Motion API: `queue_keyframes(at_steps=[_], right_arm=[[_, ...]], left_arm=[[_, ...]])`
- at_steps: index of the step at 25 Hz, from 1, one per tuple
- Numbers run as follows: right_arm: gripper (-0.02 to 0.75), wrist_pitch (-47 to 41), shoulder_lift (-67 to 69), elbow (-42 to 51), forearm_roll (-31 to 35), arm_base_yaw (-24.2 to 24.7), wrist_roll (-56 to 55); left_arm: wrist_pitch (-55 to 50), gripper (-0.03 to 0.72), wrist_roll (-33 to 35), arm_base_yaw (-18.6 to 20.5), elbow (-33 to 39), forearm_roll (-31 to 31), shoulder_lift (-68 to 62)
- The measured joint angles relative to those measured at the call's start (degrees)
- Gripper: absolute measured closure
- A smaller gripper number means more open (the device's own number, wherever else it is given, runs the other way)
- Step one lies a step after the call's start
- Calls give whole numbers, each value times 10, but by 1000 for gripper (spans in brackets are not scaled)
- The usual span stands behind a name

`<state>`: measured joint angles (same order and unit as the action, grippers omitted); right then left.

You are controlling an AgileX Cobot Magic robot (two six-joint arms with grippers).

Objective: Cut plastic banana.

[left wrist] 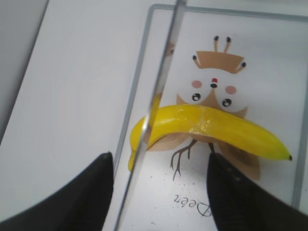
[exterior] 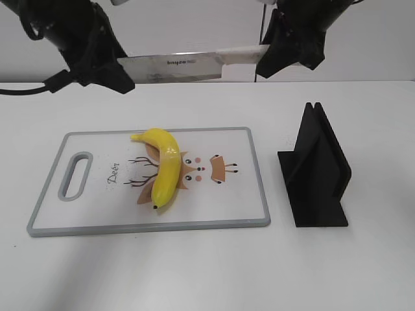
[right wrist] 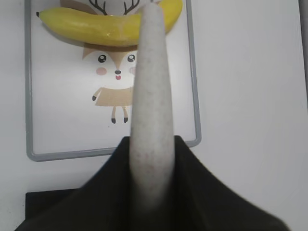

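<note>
A white cutting board point(exterior: 249, 188) with a grey rim and a cartoon deer print lies on a white table point(exterior: 194, 272). On it rests the plastic banana point(exterior: 165, 170), its long axis running from the far side toward the camera, dark tip nearest the camera. High above hang 2 grippers. The left gripper point(exterior: 123, 81) has its fingers point(left wrist: 94, 192) spread either side of the knife point(exterior: 188, 66) blade. The right gripper point(exterior: 262, 61) is clenched on the knife's pale handle. A black knife stand point(exterior: 318, 168) sits right of the board.
</note>
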<state>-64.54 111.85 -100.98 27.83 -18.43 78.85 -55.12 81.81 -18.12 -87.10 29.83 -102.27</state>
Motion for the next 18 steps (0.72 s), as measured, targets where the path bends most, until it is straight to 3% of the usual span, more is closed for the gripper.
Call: queue_keyframes(at_steps=[1,3,11,15,18], right_arm=[[568,3,0,0,-4,0,-2],[569,4,0,0,-16,1,-4],[570,-6,-8,0,-34,2,-6],[570,-14,-18,-3,-34,2,-59],[570,-17,-21,-23,-40,2,-224]], left_arm=[[10,133,-16,0,0,0,0],[38,70,-55,0,1,-8,4],[142,65,-189,28,2,-50,54],[126,71,-354,54,2,-104,78],[81,83,-494,74,2,-173,93]])
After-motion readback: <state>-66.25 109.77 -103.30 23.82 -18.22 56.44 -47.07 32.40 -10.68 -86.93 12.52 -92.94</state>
